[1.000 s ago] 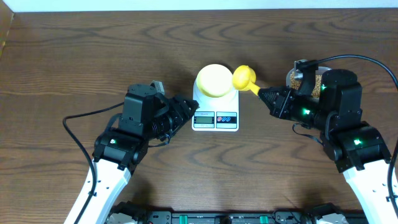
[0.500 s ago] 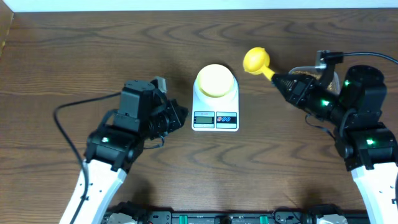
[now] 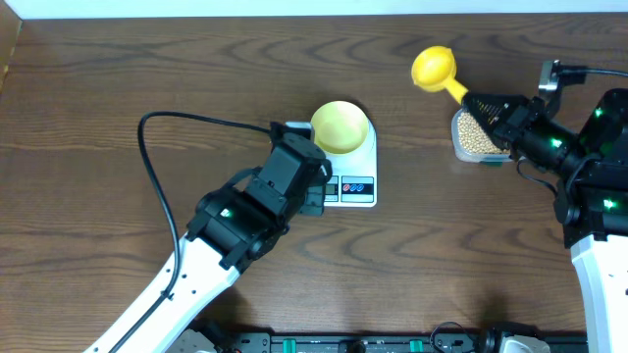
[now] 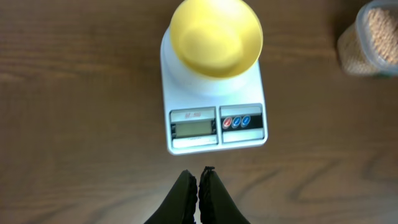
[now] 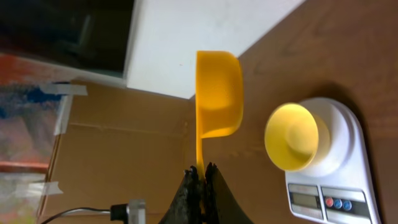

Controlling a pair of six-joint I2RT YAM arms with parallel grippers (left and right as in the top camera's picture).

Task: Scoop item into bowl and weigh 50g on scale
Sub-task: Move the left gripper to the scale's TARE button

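Yellow bowl (image 4: pixel 215 37) sits on the round platform at the far end of the scale (image 4: pixel 214 140), centred there and upright. On my left wrist feed its inside shows as smooth pale yellow. The scale itself lies flat on the dark wooden table (image 3: pixel 98 98), with its grey LCD (image 4: pixel 194 129) and three round buttons (image 4: pixel 236 121) along the near edge. I cannot read the digits; they are too blurred.

My left gripper (image 4: pixel 199 186) hovers just in front of the scale's near edge, in line with the gap between the display and the buttons. Its fingers are pressed together with nothing between them. From overhead the left wrist covers the scale's near-left corner, and a black cable (image 3: pixel 147 167) loops over the table well to the left of the scale.

To the right of the scale, near but apart from it, stands a clear plastic tub (image 3: pixel 461 147) filled with the beans (image 3: pixel 474 132). The same tub shows at the top right corner of my left wrist feed.

My right gripper (image 5: pixel 200 180) is clamped on the thin handle of the bright yellow scoop (image 3: pixel 433 67). Overhead, the gripper is over the tub's far edge, right of the scale. The scoop's cup reaches out beyond the scale's far-right corner, well apart from the bowl. On the right wrist feed the cup is seen from the side, so I cannot tell whether any beans lie in it.
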